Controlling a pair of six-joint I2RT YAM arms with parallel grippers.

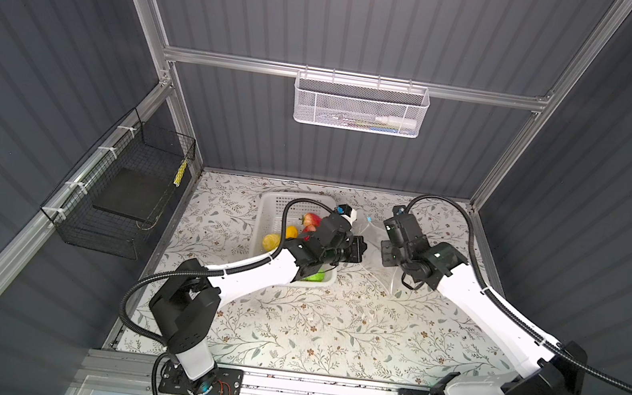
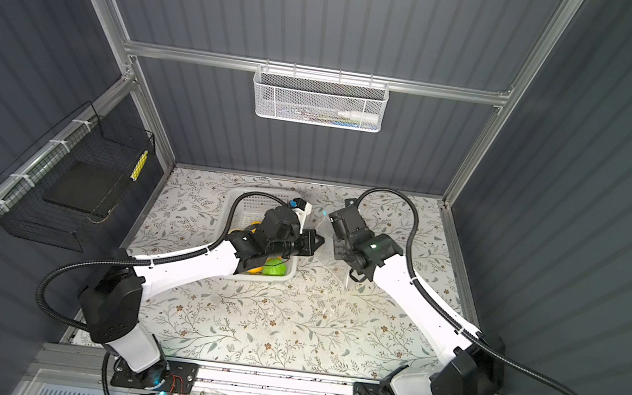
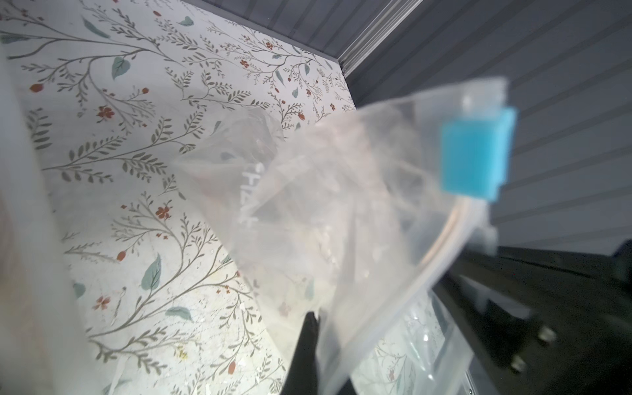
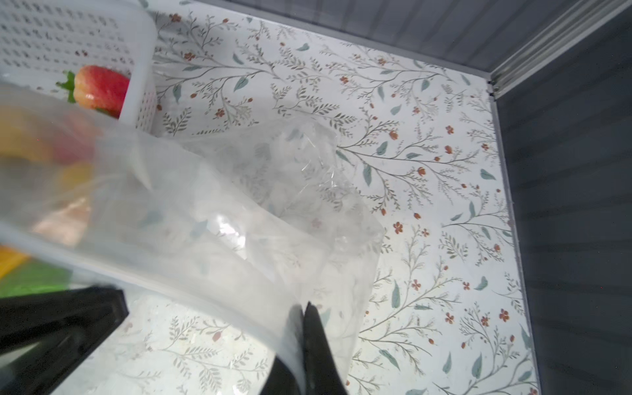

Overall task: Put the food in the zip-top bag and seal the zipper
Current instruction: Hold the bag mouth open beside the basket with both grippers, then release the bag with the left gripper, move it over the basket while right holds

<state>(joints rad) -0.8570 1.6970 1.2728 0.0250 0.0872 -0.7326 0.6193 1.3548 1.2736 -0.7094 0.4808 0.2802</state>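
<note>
The zip-top bag hangs clear and crinkled between my two grippers, above the floral table. My left gripper is shut on one side of the bag's mouth edge. On the opposite side, my right gripper is shut on the edge too. In the left wrist view the zipper curves along the mouth, with its light-blue slider at one end. The food sits in the white basket: a red strawberry, a yellow lemon, a green fruit. My left arm hides some of it.
A white mesh basket hangs on the back wall. A black wire basket is fixed to the left wall. The floral table spreads toward the front edge. Grey walls close the back and both sides.
</note>
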